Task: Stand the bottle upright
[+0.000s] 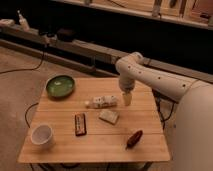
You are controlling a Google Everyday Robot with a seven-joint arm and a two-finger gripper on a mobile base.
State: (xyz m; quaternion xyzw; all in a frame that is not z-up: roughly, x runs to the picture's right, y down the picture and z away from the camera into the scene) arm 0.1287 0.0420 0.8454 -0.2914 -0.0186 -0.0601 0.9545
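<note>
The bottle (102,102) is small, whitish and translucent, with a pale patterned label. It lies on its side near the middle of the wooden table (60,150), neck pointing left. My gripper (127,98) hangs from the white arm, pointing down just to the right of the bottle's base, close to the tabletop and apart from the bottle.
A green bowl (60,86) sits at the back left. A white cup (42,135) stands at the front left. A dark candy bar (80,124) lies left of centre, a pale flat block (109,116) just below the bottle, and a reddish-brown object (133,138) at the front right.
</note>
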